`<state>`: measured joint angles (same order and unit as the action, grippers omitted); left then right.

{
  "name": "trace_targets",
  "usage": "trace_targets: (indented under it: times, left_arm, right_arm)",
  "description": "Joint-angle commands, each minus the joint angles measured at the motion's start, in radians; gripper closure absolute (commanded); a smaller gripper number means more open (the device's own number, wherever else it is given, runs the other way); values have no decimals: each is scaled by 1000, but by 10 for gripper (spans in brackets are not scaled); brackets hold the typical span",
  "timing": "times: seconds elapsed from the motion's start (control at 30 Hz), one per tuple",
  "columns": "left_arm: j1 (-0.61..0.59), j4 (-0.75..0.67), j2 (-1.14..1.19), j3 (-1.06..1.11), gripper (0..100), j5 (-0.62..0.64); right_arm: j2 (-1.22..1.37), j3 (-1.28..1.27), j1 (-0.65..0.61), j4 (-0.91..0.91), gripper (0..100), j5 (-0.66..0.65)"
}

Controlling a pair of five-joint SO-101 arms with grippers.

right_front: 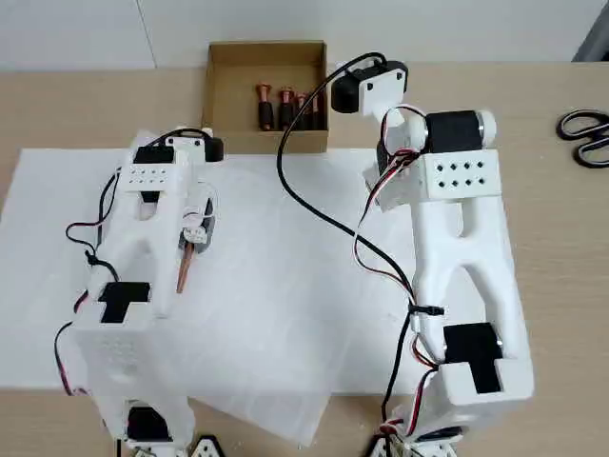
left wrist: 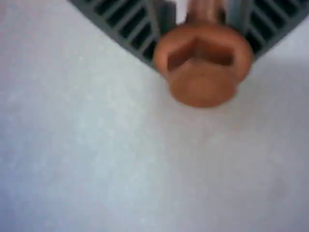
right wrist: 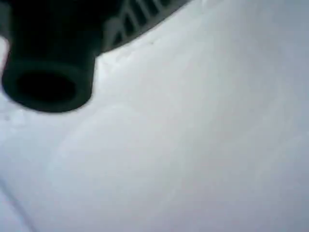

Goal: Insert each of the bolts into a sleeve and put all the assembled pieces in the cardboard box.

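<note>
My left gripper [right_front: 197, 228] is shut on a copper bolt [right_front: 184, 269], whose shank slants down over the white foam sheet [right_front: 276, 286]. In the left wrist view the bolt's head [left wrist: 203, 63] sticks out from between the grey ribbed fingers [left wrist: 120, 19], just above the sheet. My right gripper [right wrist: 72, 19] is shut on a black sleeve [right wrist: 48, 72], whose open end faces the camera above the sheet. The right arm's wrist [right_front: 419, 152] hangs near the sheet's far right edge. The cardboard box [right_front: 221, 95] at the back holds assembled bolt-and-sleeve pieces [right_front: 285, 107].
Scissors [right_front: 585, 136] lie on the wooden table at the far right. A black cable [right_front: 314, 205] loops from the right arm across the sheet. The sheet between the two arms is bare.
</note>
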<state>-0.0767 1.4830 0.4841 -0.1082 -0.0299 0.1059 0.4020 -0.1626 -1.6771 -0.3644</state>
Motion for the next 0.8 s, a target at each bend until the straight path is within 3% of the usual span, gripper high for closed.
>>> trace_targets:
  times: [0.0, 0.13, 0.33, 0.57, 0.77]
  left_arm:
    - [9, -20, -5, -30, 925, -6]
    - [9, -20, 3, -27, 997, -6]
    - [11, -20, -14, -31, 994, -3]
    - [46, 55, -184, -31, 994, -6]
    - [92, 132, -379, -30, 994, -6]
  right_arm:
    - [-64, 5, 1, 2, 995, 11]
    - [-64, 5, 1, 2, 995, 11]
    - [-64, 5, 1, 2, 995, 11]
    - [-73, 9, 1, 2, 995, 11]
    - [-242, 5, 1, 1, 995, 11]
